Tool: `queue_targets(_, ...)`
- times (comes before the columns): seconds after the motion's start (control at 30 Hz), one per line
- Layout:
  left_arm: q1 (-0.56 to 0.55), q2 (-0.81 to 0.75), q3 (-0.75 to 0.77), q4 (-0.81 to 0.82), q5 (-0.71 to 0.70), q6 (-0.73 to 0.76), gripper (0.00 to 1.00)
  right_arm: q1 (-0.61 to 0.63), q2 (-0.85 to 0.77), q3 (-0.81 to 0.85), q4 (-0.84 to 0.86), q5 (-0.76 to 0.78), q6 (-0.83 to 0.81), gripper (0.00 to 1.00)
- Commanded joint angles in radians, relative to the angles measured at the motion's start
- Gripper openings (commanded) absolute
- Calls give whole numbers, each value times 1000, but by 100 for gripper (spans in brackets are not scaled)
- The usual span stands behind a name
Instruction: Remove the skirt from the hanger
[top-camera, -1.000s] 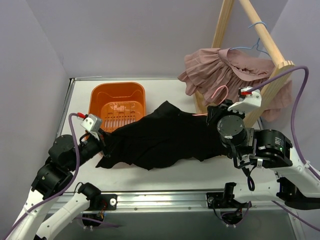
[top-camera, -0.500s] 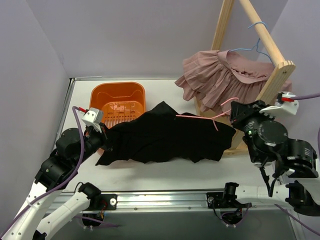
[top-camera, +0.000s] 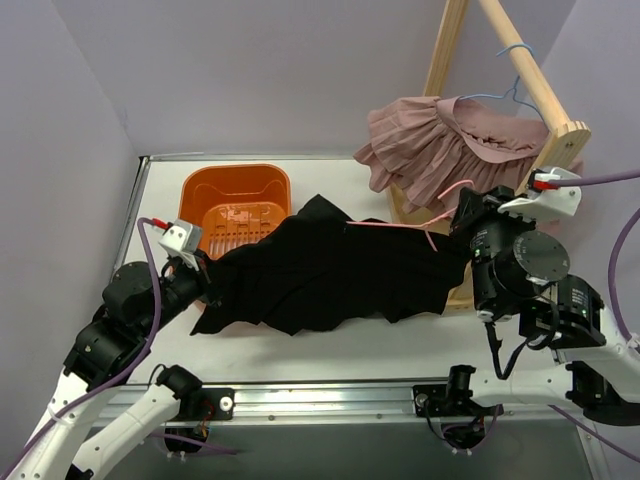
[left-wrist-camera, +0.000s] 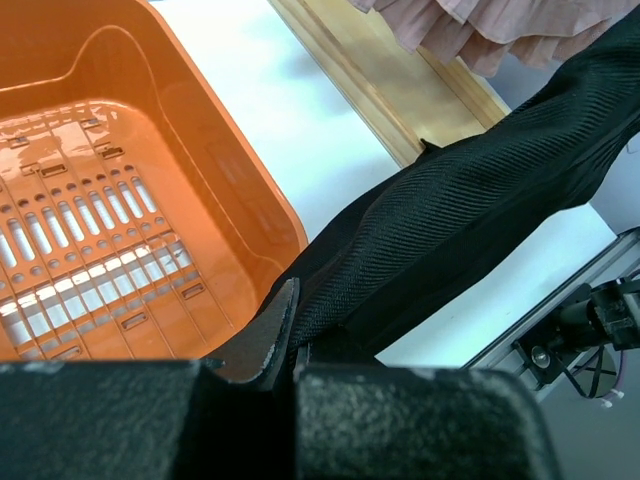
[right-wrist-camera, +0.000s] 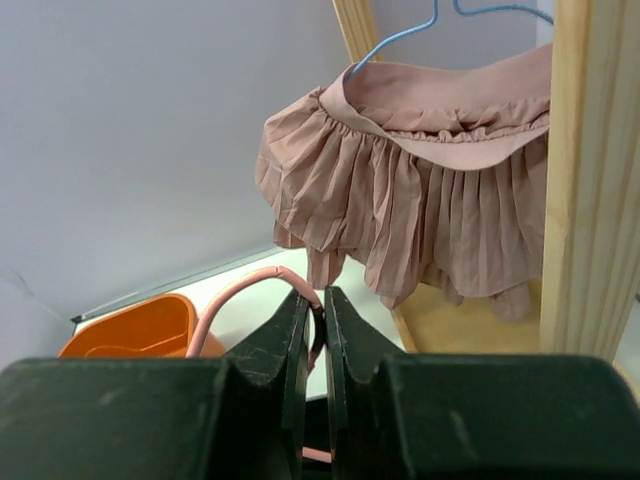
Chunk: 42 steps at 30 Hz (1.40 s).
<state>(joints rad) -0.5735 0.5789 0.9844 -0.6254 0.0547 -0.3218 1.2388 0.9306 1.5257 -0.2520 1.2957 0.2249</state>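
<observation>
Skirt (top-camera: 320, 275) spans left to right: left gripper (top-camera: 205, 280) clamps its left end, right gripper (top-camera: 463, 212) pinches the pink hanger (top-camera: 395, 226) opposite

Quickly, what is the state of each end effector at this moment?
Left end effector: closed, holding the black skirt.
Right end effector: closed, holding the pink hanger.

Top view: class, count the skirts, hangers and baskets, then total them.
Skirts: 2 (black skirt, pink skirt)
Hangers: 2 (pink hanger, blue hanger)
Baskets: 1 (orange basket)
Total: 5
</observation>
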Motion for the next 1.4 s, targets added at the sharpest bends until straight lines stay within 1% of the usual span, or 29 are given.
queue_targets(0.0,26,12,3,-125,-168,7,2,-21,-125,-22,594,309,-442,0)
queue_targets(0.03,26,15,5,-128,-177,7,2,-22,-136,-68,829,298,-552,0)
queue_targets(0.07,26,15,4,-129,-196,7,2,-21,-145,-73,903,289,-705,0)
queue_targets(0.1,27,12,5,-138,-210,3,2,-21,-147,-65,937,286,-743,0)
queue_targets(0.17,27,9,10,-148,-246,-8,2,-21,-142,-18,944,265,-774,0)
queue_targets(0.27,31,6,13,-151,-260,-2,2,-21,-136,25,954,251,-789,0)
queue_targets(0.3,32,3,11,-148,-266,0,2,-21,-138,28,979,248,-824,0)
queue_targets(0.33,32,1,10,-146,-268,1,2,-21,-139,28,1069,246,-860,0)
queue_targets(0.4,34,-10,2,-131,-250,4,2,-21,-135,31,1164,244,-967,0)
queue_targets(0.43,34,-14,-1,-125,-240,10,2,-21,-134,34,1224,241,-990,0)
queue_targets(0.5,34,-25,-3,-122,-242,12,2,-21,-133,37,1273,231,-1030,0)
queue_targets(0.63,35,-27,-1,-123,-227,15,2,-18,-128,30,1434,220,-1179,0)
queue_targets(0.77,35,-30,2,-125,-222,12,2,-4,-124,34,1430,220,-1200,0)
queue_targets(0.8,35,-30,0,-129,-225,12,2,-4,-124,30,1454,218,-1226,0)
queue_targets(0.83,35,-31,0,-132,-227,10,2,-4,-125,19,1547,220,-1263,0)
queue_targets(0.87,34,-36,0,-132,-225,10,2,-2,-122,17,1572,218,-1312,0)
queue_targets(0.9,34,-37,0,-128,-220,10,2,-1,-122,21,1562,217,-1305,0)
queue_targets(0.97,35,-36,5,-125,-219,10,2,17,-122,31,1434,212,-1247,0)
queue_targets(1.0,35,-27,10,-114,-207,12,2,28,-121,37,1368,202,-1142,0)
queue_targets(1.03,35,-19,16,-106,-193,12,2,42,-119,47,1189,195,-1071,0)
queue_targets(1.07,35,-5,37,-84,-156,12,2,71,-118,75,1084,186,-991,0)
queue_targets(1.1,35,2,51,-67,-141,12,2,83,-115,86,1006,174,-864,0)
queue_targets(1.13,35,10,69,-50,-133,10,2,94,-111,93,954,175,-845,0)
queue_targets(1.23,35,85,173,38,-87,30,2,119,-99,91,956,191,-845,0)
queue_targets(1.27,35,157,213,62,-75,38,2,123,-95,91,955,194,-845,0)
queue_targets(1.3,35,195,306,76,-61,46,2,132,-93,93,948,197,-842,0)
queue_targets(1.33,37,243,359,85,-12,70,2,139,-95,94,921,201,-822,0)
queue_targets(1.37,41,351,425,67,13,87,2,142,-95,97,901,203,-808,0)
